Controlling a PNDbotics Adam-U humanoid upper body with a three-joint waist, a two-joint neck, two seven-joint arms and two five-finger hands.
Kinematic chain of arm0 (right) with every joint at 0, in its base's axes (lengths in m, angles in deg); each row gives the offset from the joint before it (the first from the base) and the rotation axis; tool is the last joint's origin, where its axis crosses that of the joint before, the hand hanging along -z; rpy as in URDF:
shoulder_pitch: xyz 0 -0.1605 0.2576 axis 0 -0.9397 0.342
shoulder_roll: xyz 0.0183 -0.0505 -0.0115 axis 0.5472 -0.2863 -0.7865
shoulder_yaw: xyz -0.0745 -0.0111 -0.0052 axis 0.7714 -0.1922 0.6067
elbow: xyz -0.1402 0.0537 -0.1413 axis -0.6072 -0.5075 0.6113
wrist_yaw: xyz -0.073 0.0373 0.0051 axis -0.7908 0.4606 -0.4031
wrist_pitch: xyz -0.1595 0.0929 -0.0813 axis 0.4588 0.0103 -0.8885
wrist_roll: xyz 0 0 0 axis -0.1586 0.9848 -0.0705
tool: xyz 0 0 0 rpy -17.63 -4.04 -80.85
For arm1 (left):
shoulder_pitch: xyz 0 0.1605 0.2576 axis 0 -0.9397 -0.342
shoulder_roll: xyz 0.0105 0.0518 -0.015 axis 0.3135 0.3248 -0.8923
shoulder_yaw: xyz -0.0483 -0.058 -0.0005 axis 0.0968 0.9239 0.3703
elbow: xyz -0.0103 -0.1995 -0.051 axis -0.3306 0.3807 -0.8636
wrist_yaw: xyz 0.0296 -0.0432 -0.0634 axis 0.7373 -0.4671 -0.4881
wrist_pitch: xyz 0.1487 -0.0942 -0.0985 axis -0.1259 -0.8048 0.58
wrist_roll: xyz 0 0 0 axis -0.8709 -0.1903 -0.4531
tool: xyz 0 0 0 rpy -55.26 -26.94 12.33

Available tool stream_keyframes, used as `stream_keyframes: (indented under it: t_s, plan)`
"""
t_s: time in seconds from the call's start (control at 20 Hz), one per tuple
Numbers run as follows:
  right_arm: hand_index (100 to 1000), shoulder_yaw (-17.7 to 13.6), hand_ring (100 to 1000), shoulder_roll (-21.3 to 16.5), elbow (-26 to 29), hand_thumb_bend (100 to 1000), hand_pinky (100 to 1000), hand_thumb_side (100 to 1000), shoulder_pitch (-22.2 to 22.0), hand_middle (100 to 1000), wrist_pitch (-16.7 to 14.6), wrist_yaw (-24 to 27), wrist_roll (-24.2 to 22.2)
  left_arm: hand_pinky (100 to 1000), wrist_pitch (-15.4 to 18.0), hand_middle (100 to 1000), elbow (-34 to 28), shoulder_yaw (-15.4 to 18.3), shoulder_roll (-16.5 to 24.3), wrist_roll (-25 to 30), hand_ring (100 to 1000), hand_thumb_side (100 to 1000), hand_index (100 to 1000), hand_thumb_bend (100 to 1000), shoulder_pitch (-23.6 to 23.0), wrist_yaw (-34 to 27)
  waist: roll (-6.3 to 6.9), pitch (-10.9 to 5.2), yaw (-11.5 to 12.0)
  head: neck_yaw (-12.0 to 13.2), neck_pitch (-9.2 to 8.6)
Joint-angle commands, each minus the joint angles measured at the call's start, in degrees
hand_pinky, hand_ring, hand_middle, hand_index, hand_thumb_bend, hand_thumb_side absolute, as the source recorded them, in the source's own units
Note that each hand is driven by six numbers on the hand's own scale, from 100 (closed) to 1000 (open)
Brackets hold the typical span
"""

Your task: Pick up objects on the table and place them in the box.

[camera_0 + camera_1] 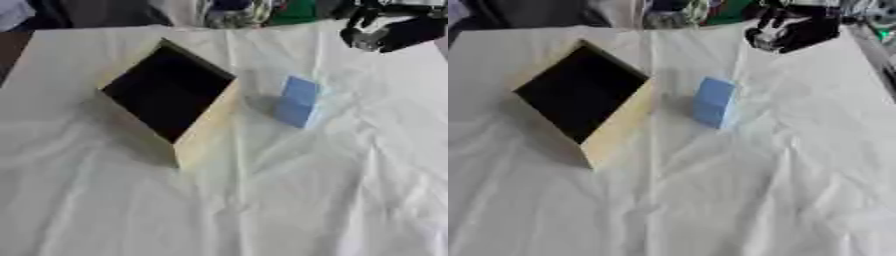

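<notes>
A light blue block (298, 101) stood on the white cloth just right of the open tan box (203, 131) (dark inside, set cornerwise).

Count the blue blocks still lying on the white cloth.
1. The light blue foam-like block lies on the white cloth, just right of the open tan cardboard box. The box's dark interior could hide others.
</notes>
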Motion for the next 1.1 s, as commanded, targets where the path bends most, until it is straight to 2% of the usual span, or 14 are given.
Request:
stream_keyframes:
  t_s: [0.05, 0.5, 0.9, 1.1]
  plan:
    - [946, 0.45, 845, -0.61, 1.25, 100, 814, 719, 1.62, 878, 0.6, 0.61, -1.23, 643, 0.1, 575, -1.17, 0.04, 1.1, 0.21, 532, 120, 709, 291, 0.37, -0.03, -0.51, -1.69, 0.06, 0.02, -0.64]
    - [963, 3.4, 859, 1.15, 0.72, 100, 826, 569, 3.03, 881, 1.66, -1.43, -3.93, 643, 0.03, 575, -1.17, -0.09, 1.01, 0.42, 532, 120, 709, 290, 0.46, -0.18, -0.6, -1.69, 0.17, -0.04, -0.61]
    - [960, 5.68, 868, 3.64, -2.71, 100, 830, 670, 3.89, 883, 3.19, -6.86, -3.34, 643, -0.02, 575, -1.17, -0.13, 0.9, 0.59, 532, 119, 709, 289, 0.42, -0.31, -0.6, -1.63, 0.35, -0.15, -0.61]
    - [978, 6.18, 872, 4.04, -3.91, 100, 833, 770, 3.54, 877, 3.79, -9.71, -1.69, 644, -0.03, 575, -1.17, -0.13, 0.91, 0.6, 533, 120, 708, 289, 0.46, -0.34, -0.66, -1.59, 0.27, -0.15, -0.64]
